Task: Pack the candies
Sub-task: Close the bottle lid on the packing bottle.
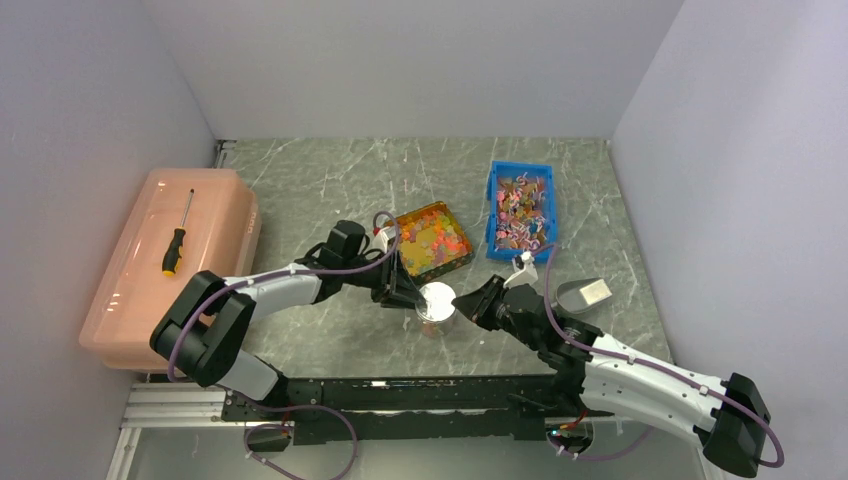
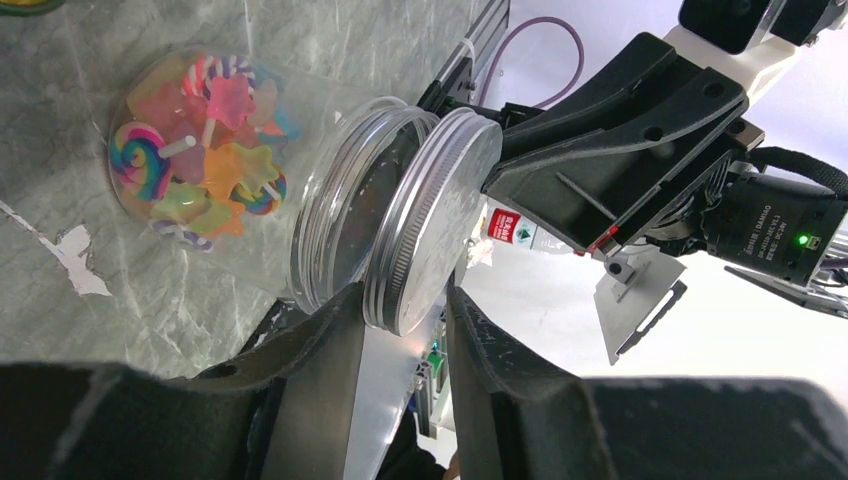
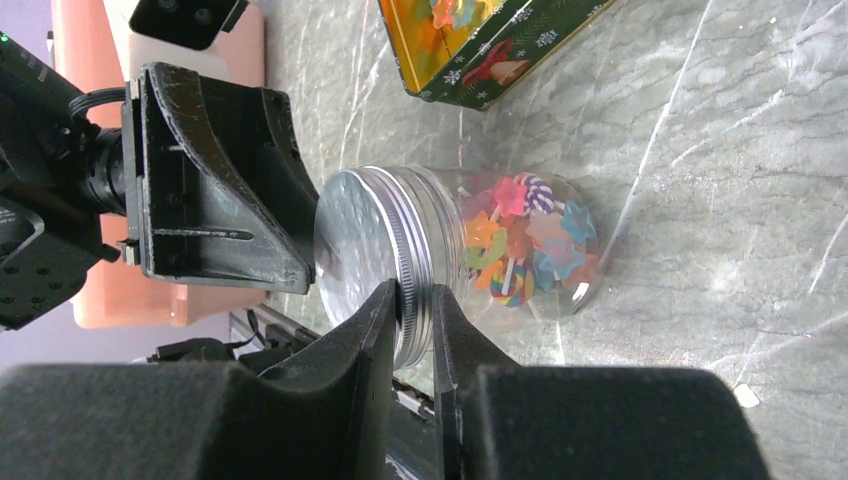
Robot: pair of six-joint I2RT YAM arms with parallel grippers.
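We judge the filling done and the closing under way. The jar (image 2: 300,250) stands upright on the desk (image 1: 330,190) between the two arms. A share of the candies (image 2: 200,150), stars and striped lollipops in orange, yellow, pink and green, lies in its lower part.

The lid (image 3: 355,250) is at the jar's mouth. From the left wrist it looks tilted on the neck, so we take it as not yet screwed home. The right pincer (image 3: 415,310) is clamped on the lid's rim at one side of the jar, its jaws close together across the threaded wall. The left pincer (image 2: 405,312) meets the jar from the opposite side. Its jaws stand wider, with the lid's edge and the jar's neck between them; whether they press, we cannot tell.

Just beyond the jar the tin (image 3: 490,65) holds more candies, and further beyond it the blue bin (image 1: 492,210) holds mixed pieces. The scoop (image 1: 583,293) lies unheld on the desk near the jar, on the right arm's side.

As we read it, what is left is to seat the lid square, turn it tight and let go.
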